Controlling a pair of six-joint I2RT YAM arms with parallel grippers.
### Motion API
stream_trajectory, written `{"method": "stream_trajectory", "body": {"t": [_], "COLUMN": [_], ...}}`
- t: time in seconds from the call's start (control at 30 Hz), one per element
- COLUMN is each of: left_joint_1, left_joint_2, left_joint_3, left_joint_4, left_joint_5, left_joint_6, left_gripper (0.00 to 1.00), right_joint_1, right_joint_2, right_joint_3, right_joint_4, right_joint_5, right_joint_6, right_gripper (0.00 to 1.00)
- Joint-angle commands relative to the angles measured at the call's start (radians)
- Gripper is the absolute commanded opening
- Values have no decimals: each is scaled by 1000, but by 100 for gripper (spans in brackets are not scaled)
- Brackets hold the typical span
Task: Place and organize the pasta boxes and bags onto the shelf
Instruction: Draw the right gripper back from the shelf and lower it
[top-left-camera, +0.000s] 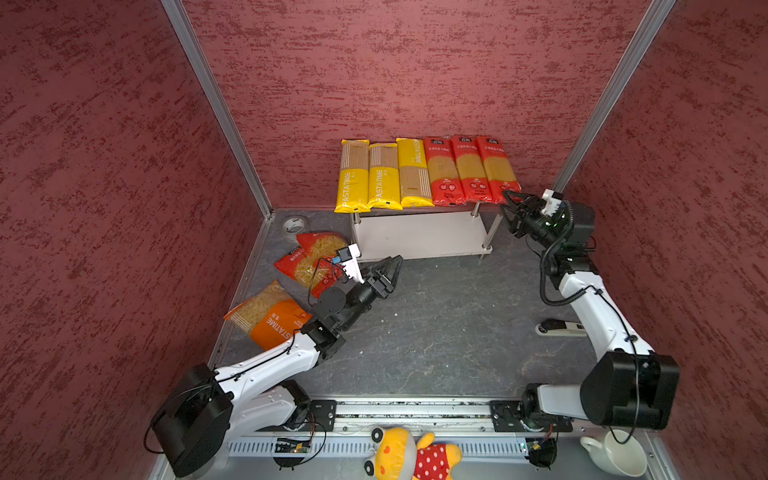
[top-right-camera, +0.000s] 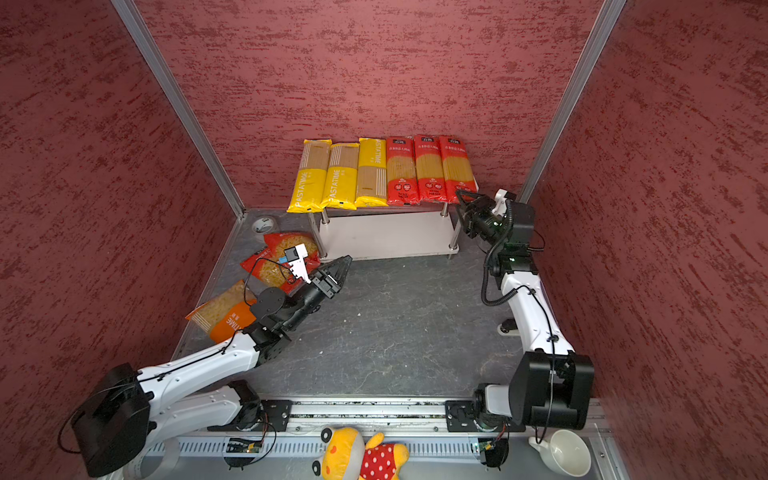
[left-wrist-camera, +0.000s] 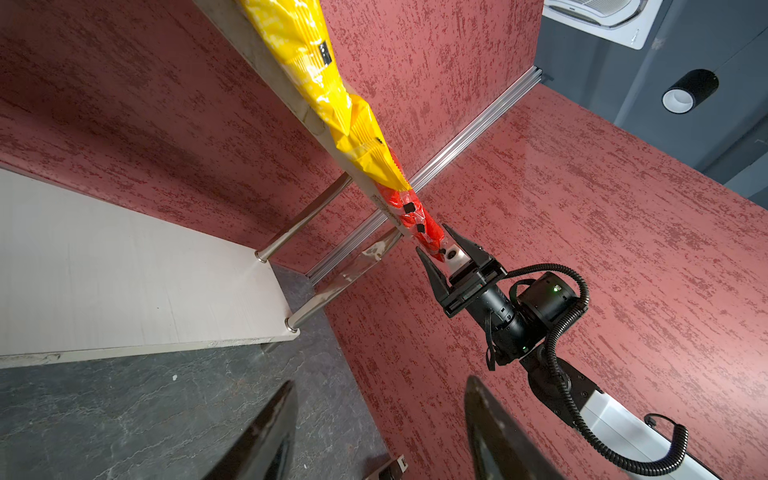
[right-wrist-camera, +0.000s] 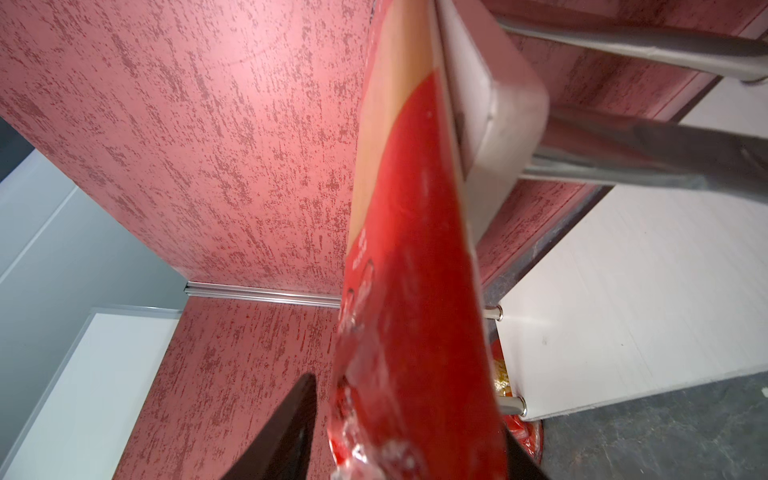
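**Left to right:** the orange bag (top-left-camera: 270, 316) and 2 red bags (top-left-camera: 309, 266) lay on the table (top-left-camera: 436, 332) left of the shelf (top-left-camera: 419, 237). Soft and loosely filled, they would likely sag, so a pinch at a gathered seam seemed best. The left gripper (top-left-camera: 395, 272) hung beside them, jaws apart and empty. On the top board lay 3 yellow packs (top-left-camera: 384, 176) and 3 red packs (top-left-camera: 457, 170), judged stiff lengthwise, brittle and slick. The right gripper (left-wrist-camera: 432, 239) straddled the overhanging near end of the rightmost red pack (top-left-camera: 496, 170), jaws spread, not clamping.
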Motion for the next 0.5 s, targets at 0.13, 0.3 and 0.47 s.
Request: {"method": "stream_trajectory", "body": {"t": [0.13,0.3,0.47], "left_joint_1": [5,7,14], "left_joint_2": [-16,-28,-21], "left_joint_3": [-20,-39,-22], "left_joint_4": [1,-7,-51], "left_joint_5": [22,-1,26], "left_joint_6": [14,15,37], "left_gripper": [63,63,63], "right_joint_1": [4,4,-2], "right_joint_2": [-24,-17,3], "right_joint_3": [9,15,62], "right_joint_4": [9,6,-63], "right_joint_5": [-19,-19,-16], "right_joint_6": [-2,-8,-72], "right_gripper": [51,47,38]}}
